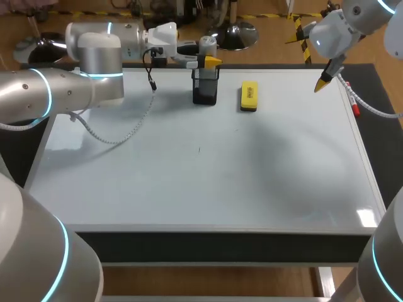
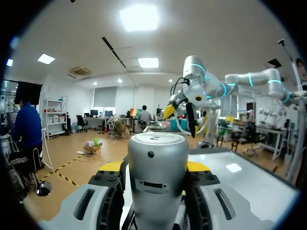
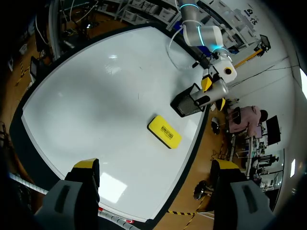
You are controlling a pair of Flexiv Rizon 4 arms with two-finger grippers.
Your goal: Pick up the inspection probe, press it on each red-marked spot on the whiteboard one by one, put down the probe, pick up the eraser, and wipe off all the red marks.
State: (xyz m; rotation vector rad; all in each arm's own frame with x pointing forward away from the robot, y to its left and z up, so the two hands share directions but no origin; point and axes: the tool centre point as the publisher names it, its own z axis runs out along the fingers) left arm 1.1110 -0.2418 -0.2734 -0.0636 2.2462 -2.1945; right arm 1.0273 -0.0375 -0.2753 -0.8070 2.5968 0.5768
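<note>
The silver inspection probe [image 1: 208, 44] stands upright in a black holder [image 1: 205, 86] at the back of the whiteboard [image 1: 189, 170]. My left gripper [image 1: 211, 61] is around it. In the left wrist view the probe [image 2: 157, 158] rises between the fingers of that gripper [image 2: 157, 168], which stand slightly apart from its sides, open. The yellow eraser [image 1: 249, 97] lies flat just right of the holder. My right gripper [image 1: 323, 83] hangs high over the board's back right corner, open and empty. From the right wrist view the eraser [image 3: 164, 131] lies well ahead of that gripper [image 3: 154, 165]. I see no red marks on the board.
A red marker [image 1: 354, 106] lies on the ledge along the board's right edge. A grey cable [image 1: 119, 135] from my left arm droops over the back left of the board. A tiny dark speck [image 1: 199, 150] sits near the middle.
</note>
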